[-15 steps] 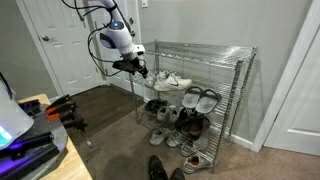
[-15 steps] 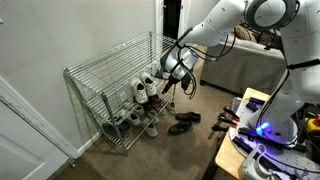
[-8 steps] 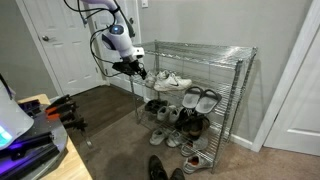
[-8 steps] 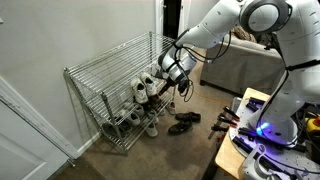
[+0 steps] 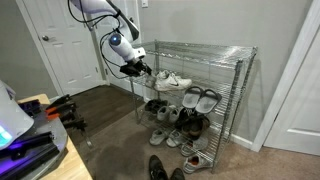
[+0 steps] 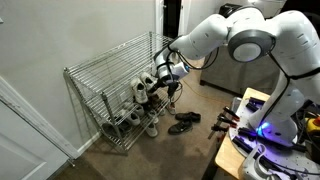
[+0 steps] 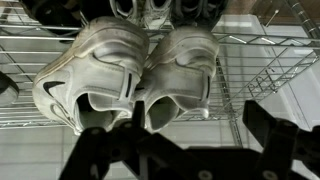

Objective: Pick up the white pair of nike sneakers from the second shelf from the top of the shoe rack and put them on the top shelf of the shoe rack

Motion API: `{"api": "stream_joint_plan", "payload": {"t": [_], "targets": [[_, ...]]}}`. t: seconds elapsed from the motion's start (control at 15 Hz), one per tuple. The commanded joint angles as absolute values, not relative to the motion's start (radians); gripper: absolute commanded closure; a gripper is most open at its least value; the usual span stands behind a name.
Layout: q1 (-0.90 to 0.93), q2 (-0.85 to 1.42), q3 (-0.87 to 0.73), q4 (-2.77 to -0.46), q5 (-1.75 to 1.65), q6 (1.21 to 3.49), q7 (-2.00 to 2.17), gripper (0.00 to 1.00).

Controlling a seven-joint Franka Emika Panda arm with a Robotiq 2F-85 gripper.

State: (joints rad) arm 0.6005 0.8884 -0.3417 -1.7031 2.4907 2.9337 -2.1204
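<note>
The white pair of nike sneakers (image 5: pixel 172 80) sits side by side on the second shelf from the top (image 5: pixel 222 86) of the chrome shoe rack (image 5: pixel 243 95). The pair also shows in an exterior view (image 6: pixel 148 86). In the wrist view the two heels face me: one sneaker (image 7: pixel 95 65) and its mate (image 7: pixel 182 68). My gripper (image 5: pixel 141 68) (image 6: pixel 166 72) hangs just outside the rack's end, level with the pair. It is open and empty (image 7: pixel 180 140), a short gap from the heels. The top shelf (image 5: pixel 200 48) (image 6: pixel 112 60) is bare.
Grey-and-white slides (image 5: pixel 201 98) lie on the same shelf as the sneakers, with several more shoes on the lower tiers (image 5: pixel 175 118). A dark pair (image 5: pixel 160 168) (image 6: pixel 182 123) lies on the floor in front. A white door (image 5: pixel 60 45) stands behind the arm. A desk with gear (image 5: pixel 35 140) is nearby.
The arm has swung toward the rack. My gripper has moved closer to the sneakers' heels and a little lower. It stays open; the shoes have not moved.
</note>
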Motion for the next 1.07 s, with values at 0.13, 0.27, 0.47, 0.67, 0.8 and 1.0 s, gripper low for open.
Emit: {"api": "stream_joint_plan", "payload": {"t": [0.13, 0.27, 0.47, 0.67, 0.8, 1.0], "targets": [[0.892, 1.068, -0.636, -1.712, 2.638, 2.826, -2.088, 0.00], [0.978, 1.136, -0.747, -1.700, 2.620, 2.783, -1.941, 0.00], [1.048, 1.214, -0.858, -1.686, 2.615, 2.754, -1.750, 0.00], [1.086, 1.278, -0.914, -1.675, 2.613, 2.757, -1.615, 0.00], [1.092, 1.320, -0.925, -1.656, 2.613, 2.765, -1.548, 0.00], [1.097, 1.391, -0.954, -1.603, 2.613, 2.765, -1.442, 0.00]]}}
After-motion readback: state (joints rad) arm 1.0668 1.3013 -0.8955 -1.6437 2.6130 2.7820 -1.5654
